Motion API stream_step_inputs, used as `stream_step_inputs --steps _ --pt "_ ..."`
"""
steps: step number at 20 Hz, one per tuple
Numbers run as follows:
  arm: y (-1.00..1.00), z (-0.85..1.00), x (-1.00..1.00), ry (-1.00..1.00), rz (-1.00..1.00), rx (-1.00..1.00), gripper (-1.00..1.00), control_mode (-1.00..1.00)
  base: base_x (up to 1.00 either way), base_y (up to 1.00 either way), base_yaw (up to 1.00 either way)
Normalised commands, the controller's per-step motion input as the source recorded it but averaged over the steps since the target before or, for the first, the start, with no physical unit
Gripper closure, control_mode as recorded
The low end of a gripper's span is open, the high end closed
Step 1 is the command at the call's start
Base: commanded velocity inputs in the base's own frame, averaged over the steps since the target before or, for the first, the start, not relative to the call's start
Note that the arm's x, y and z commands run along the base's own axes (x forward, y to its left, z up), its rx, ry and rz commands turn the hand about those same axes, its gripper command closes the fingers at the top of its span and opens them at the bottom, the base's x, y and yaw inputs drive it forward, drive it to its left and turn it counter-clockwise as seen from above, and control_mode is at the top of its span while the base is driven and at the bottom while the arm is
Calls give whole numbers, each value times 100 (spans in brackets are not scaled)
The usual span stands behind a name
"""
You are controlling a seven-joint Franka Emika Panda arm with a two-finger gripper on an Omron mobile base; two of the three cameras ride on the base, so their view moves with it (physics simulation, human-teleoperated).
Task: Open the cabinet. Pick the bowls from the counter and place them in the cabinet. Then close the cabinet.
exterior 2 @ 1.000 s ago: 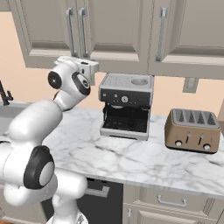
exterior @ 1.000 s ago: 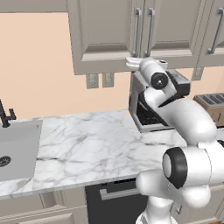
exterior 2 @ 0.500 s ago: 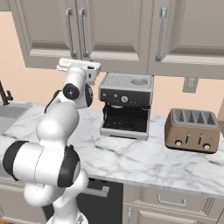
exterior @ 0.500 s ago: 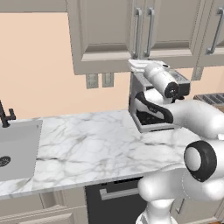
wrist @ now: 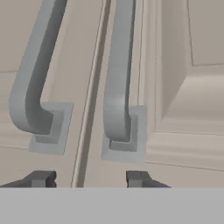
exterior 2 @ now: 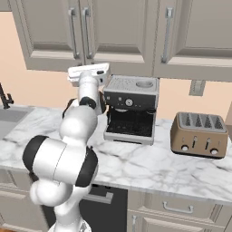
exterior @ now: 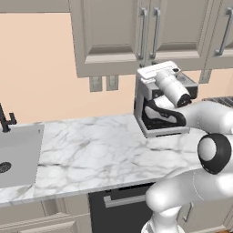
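Cabinet (exterior: 136, 36): mounted on wall above desk (exterior: 91, 150), both doors shut. Pincer (wrist: 91, 178): raised at door seam, just below the two bar handles (wrist: 118, 74), fingertips spread, nothing pinched. Coffee machine (exterior 2: 131, 108), toaster (exterior 2: 198, 134): standing on desk.

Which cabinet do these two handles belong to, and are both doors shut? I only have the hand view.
Observer: They belong to the wide two-door cabinet. In the base views both its doors sit flush and are fully shut.
Operator: How high are the jaws?
Observer: They are level with the cabinet's bottom edge, higher than the top of a coffee machine that stands on the counter.
Operator: Anything else on that counter?
Observer: A toaster stands to the right of the coffee machine, and a sink is set into the counter's left end.
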Motion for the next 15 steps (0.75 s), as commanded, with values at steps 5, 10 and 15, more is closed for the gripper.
stream_step_inputs --steps 5,10,15 --pt "100 1 100 -16 -48 -32 -100 -100 0 0 0" --pt "100 4 100 0 -41 -15 -100 -100 0 0 0" --pt "100 0 100 0 -26 1 -100 -100 0 0 0"
